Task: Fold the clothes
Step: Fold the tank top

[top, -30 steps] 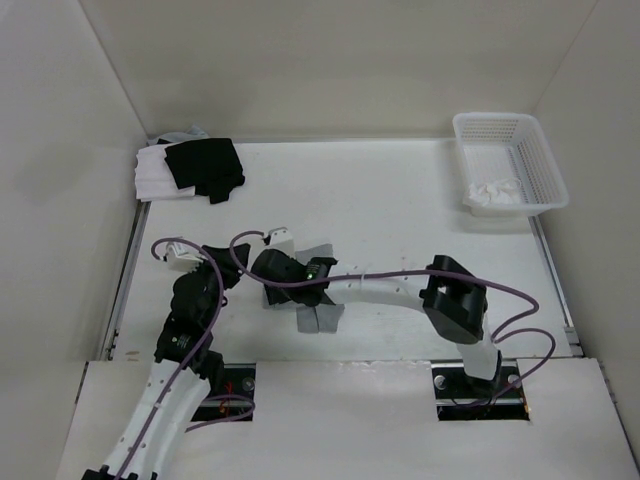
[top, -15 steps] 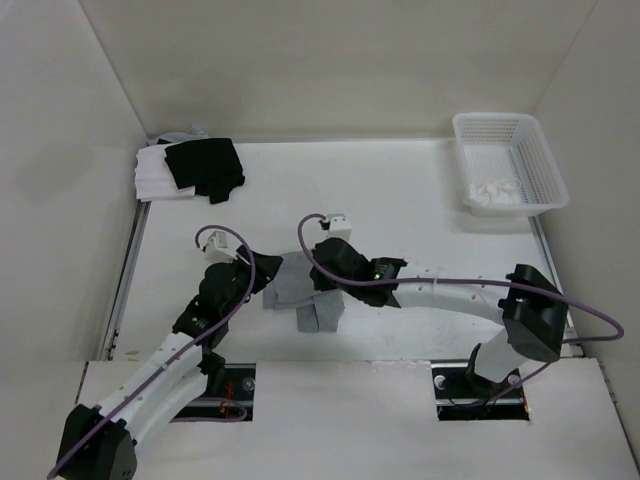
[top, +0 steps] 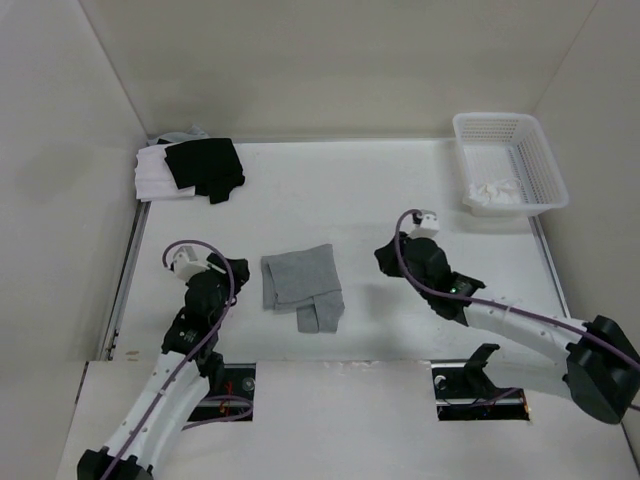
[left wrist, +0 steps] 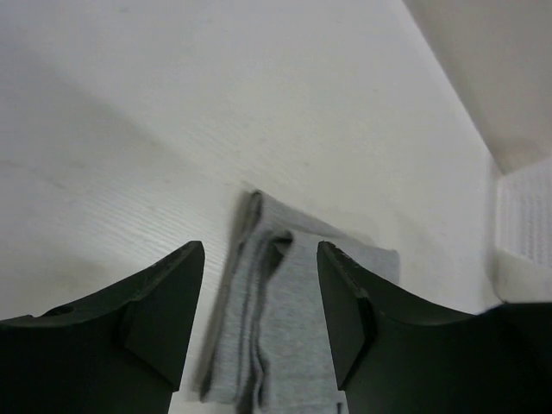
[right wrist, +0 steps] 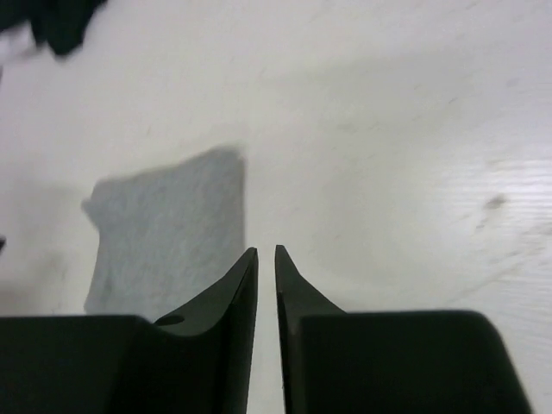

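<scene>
Tank top [top: 298, 280] being ringed by bare table [top: 400, 190], left gripper [left wrist: 259, 250] wide, right gripper [right wrist: 266, 252] narrow, empty, fold layers being shown by left wrist and top view

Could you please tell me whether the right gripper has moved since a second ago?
Yes. The right gripper has pulled off the grey tank top and shifted rightward, nearer the white basket.

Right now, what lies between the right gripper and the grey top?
Only bare table; the top view shows it between right gripper and grey top.
</scene>
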`<act>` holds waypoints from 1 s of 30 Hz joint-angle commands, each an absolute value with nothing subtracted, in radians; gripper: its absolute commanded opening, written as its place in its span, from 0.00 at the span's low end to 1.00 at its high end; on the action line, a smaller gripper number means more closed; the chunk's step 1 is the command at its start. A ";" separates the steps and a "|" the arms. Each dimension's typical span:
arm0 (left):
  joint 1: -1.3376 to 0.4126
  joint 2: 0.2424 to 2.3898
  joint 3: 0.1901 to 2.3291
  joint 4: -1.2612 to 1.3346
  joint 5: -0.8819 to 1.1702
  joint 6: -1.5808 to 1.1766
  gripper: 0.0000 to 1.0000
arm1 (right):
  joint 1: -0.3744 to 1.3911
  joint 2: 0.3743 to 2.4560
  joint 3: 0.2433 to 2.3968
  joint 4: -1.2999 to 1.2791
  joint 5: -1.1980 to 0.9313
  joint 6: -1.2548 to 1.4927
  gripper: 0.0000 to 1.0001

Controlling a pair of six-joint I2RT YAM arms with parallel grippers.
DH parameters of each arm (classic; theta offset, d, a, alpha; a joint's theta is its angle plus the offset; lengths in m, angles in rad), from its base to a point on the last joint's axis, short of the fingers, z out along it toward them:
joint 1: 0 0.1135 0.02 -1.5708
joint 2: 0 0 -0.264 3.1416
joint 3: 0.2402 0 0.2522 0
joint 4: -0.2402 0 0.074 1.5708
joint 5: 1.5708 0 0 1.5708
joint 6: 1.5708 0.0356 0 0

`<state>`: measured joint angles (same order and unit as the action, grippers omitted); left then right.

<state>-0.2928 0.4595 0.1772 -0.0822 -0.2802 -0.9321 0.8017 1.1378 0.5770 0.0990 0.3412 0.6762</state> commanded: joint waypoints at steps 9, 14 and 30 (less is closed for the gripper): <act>-0.013 0.537 0.236 -0.227 -0.221 -0.876 0.61 | 0.556 1.121 0.339 0.494 0.236 0.683 0.59; 0.010 0.543 0.230 -0.215 -0.157 -0.871 0.61 | 0.542 1.082 0.321 0.499 0.242 0.687 0.69; -0.045 0.506 0.210 -0.172 -0.114 -0.841 0.64 | 0.513 1.086 0.311 0.491 0.245 0.692 0.69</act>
